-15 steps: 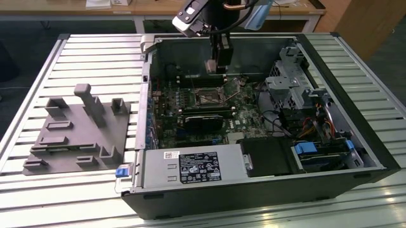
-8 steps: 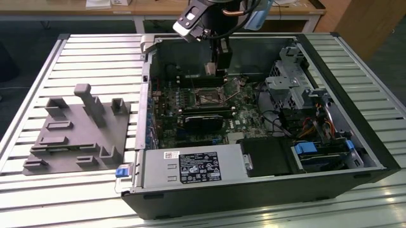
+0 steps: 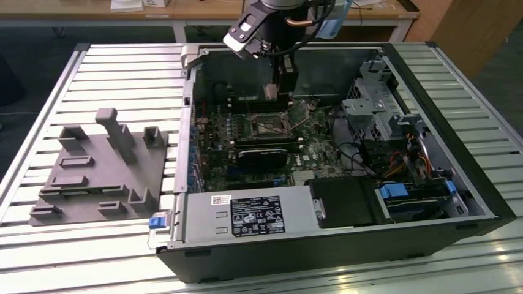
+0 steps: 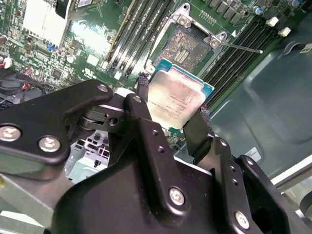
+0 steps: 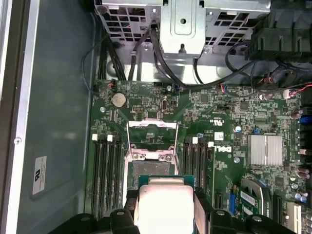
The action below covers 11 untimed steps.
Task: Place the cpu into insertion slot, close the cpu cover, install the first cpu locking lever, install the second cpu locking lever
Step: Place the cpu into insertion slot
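Slatted metal table (image 3: pixel 98 73) underneath, carrying an open computer case (image 3: pixel 457 122) with its motherboard (image 5: pixel 219 112) facing up. Near the board's middle, the insertion slot (image 5: pixel 151 168), bare and unfilled. Beside the slot's far edge in the first wrist view, the cpu cover (image 5: pixel 152 124) swung back, probably so that nothing blocks the way down into the slot.

Gripper (image 4: pixel 175 100) clamped on the cpu (image 4: pixel 178 97), black fingers (image 4: pixel 144 87) pressing two opposite edges. Held that way, most likely, to keep the chip's underside free and its silver top roughly level with the slot. Carried above the slot and a little off to one side of it, not touching, nothing seated yet.

Reaches down into the case from above the slot, wrist almost upright, fingers pointing toward the board.
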Motion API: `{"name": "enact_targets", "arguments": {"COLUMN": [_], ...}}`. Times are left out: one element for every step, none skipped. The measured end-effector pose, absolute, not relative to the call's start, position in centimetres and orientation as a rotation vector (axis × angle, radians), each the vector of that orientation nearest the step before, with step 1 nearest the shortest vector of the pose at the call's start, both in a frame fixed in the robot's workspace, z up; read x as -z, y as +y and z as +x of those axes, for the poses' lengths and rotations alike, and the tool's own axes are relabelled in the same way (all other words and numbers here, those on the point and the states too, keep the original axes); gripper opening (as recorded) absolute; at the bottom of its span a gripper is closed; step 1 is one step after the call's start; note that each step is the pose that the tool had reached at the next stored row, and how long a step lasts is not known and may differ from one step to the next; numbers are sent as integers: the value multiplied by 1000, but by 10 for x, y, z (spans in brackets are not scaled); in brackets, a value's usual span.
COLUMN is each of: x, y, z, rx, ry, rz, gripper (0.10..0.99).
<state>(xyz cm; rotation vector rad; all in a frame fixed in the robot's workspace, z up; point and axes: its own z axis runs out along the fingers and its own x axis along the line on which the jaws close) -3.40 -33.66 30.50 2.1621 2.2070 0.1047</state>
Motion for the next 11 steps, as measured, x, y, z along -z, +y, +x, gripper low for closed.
{"name": "enact_targets", "arguments": {"x": [-304, -304, -303, -303, -302, -301, -300, -299, -298, -296, -294], "y": [-337, -337, -337, -337, -337, -337, -337, -337, -337, -337, -337], "z": [-34, -34, -34, -34, -34, -34, -34, -34, -34, -34, -34], "rx": [-105, -105, -105, -105, -105, -105, -105, -105, -105, -105, -105], "ry": [2207, 2207, 2207, 2207, 2207, 2207, 2207, 2207, 2207, 2208, 2209], "rz": [2162, 2162, 2162, 2162, 2162, 2162, 2162, 2162, 2162, 2161, 2160], "gripper": [537, 537, 537, 537, 537, 537, 537, 537, 537, 537, 537]}}
